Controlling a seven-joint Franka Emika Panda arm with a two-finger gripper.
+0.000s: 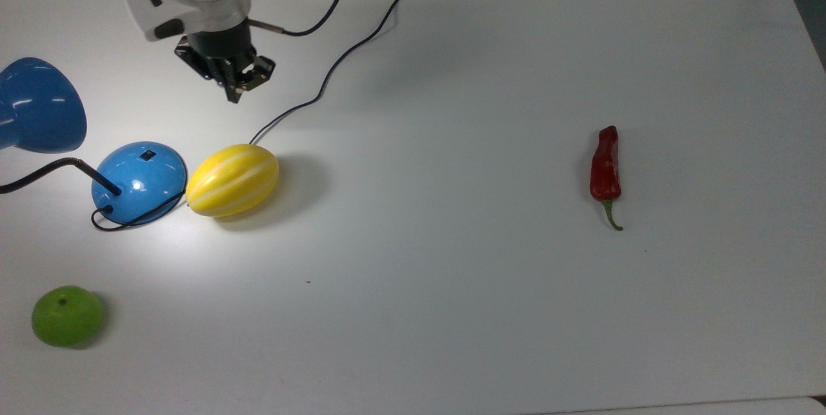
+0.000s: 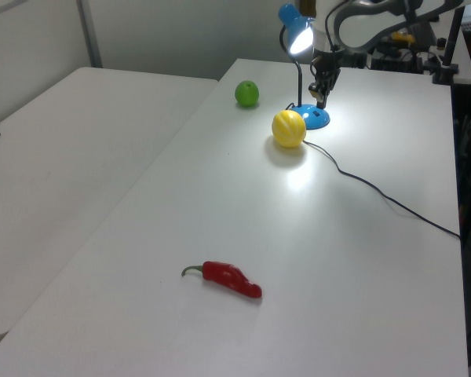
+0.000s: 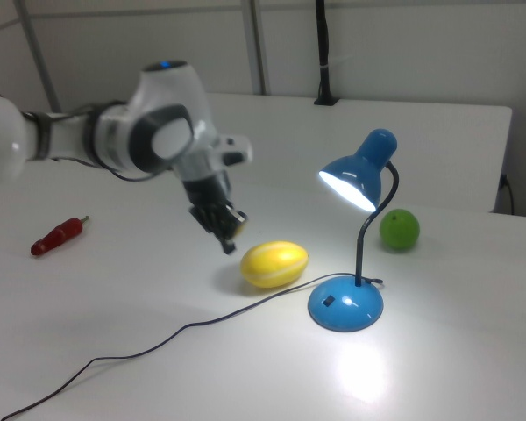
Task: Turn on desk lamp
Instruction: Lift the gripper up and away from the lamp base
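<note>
Below the gripper (image 1: 236, 89), which looks clenched shut on nothing, the lamp (image 1: 138, 181) glows beside the melon (image 1: 233, 180); any careless sweep risks snagging the cord (image 1: 335, 66) and dragging the lamp.

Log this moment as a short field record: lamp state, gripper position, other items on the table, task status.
lamp: glossy blue desk lamp, shade lit, bright pool of light on the white table
switch: small black switch on the dome base, nothing touching it
gripper: gripper in the air, apart from the lamp, above the black cord
other items: yellow striped melon beside the base; green apple; red chilli pepper
task status: lamp appears on
</note>
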